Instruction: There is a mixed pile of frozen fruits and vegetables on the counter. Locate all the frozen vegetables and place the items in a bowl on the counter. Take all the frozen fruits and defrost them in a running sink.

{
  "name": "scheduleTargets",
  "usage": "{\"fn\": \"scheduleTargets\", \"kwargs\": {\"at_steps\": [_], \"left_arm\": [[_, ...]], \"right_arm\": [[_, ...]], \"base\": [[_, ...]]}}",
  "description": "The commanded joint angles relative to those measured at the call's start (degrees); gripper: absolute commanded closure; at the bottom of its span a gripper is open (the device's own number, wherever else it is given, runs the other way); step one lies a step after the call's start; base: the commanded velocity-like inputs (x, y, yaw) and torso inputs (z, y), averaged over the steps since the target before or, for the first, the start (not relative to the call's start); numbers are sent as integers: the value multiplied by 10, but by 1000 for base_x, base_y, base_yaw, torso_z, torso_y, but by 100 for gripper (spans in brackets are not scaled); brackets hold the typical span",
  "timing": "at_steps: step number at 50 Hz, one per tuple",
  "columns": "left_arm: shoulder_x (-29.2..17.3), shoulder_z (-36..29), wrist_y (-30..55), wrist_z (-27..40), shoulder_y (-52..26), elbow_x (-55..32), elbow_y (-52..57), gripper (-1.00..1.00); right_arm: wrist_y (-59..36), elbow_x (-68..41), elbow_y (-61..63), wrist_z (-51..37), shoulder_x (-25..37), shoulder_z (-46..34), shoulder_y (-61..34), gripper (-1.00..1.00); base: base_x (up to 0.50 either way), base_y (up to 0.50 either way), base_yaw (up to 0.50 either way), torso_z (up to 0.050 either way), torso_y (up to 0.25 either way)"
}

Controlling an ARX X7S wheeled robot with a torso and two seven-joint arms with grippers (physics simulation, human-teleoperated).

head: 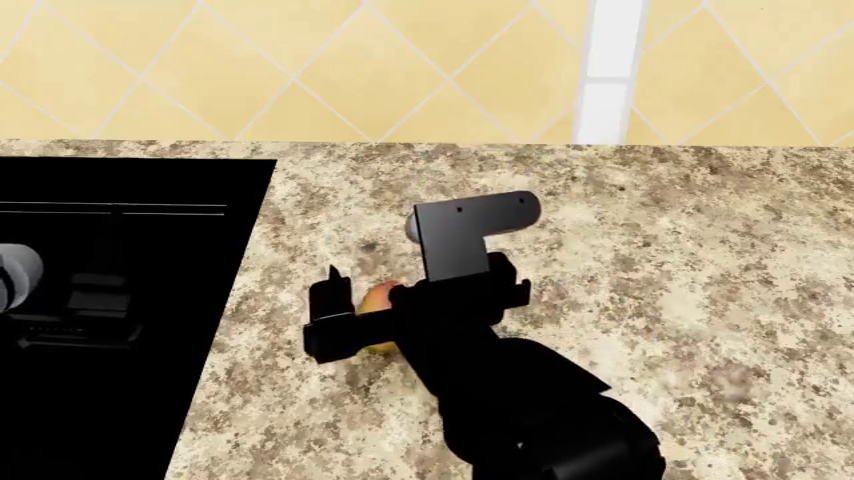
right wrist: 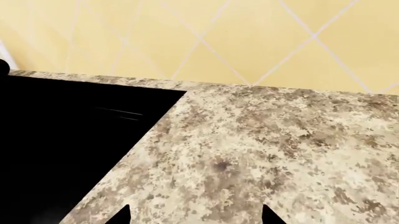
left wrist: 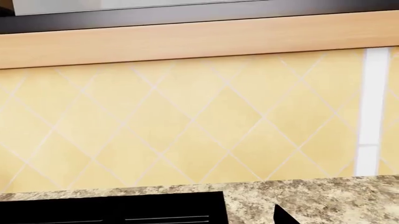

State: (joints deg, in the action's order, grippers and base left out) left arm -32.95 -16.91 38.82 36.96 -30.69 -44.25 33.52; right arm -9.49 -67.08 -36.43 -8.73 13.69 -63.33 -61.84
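Observation:
In the head view a small yellow-orange fruit [head: 379,298] lies on the speckled counter [head: 667,250], mostly covered by my right gripper [head: 324,316]. The gripper points toward the black cooktop, and the fruit sits close to its palm between the fingers. In the right wrist view the gripper [right wrist: 194,219] shows only two fingertips set wide apart over bare counter, so it is open; the fruit does not show there. My left gripper [left wrist: 199,219] shows one dark fingertip [left wrist: 283,217], and the other is lost against the cooktop. Bowl, sink and the other produce are out of view.
A black cooktop [head: 120,300] is set into the counter at the left and also shows in both wrist views [left wrist: 112,207] [right wrist: 62,149]. A yellow tiled wall [head: 400,60] with a white strip [head: 607,70] backs the counter. A wooden cabinet edge [left wrist: 187,39] hangs above.

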Motion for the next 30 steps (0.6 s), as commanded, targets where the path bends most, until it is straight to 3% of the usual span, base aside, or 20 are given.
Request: {"fn": "scheduleTargets", "kwargs": {"at_steps": [1,19,20,30], "left_arm": [[1,-3,-2,-1,-1,3,-3,-100],[-1,-5,1,3,-3,0,1,-100],[-1,-4,1,3,-3,0,2,-100],[-2,-6,1,3,-3,-1,3,-100]], "right_arm": [[-1,-6,29,-20,15,0,28,-100],[6,2,61,-35,29,-7,54,-100],[10,11,70,-46,34,-9,55,100],[1,22,175,-115,81,-7,44,100]], "base": [[0,0,0,0,0],[0,0,0,0,0],[0,0,0,0,0],[0,0,0,0,0]]}}
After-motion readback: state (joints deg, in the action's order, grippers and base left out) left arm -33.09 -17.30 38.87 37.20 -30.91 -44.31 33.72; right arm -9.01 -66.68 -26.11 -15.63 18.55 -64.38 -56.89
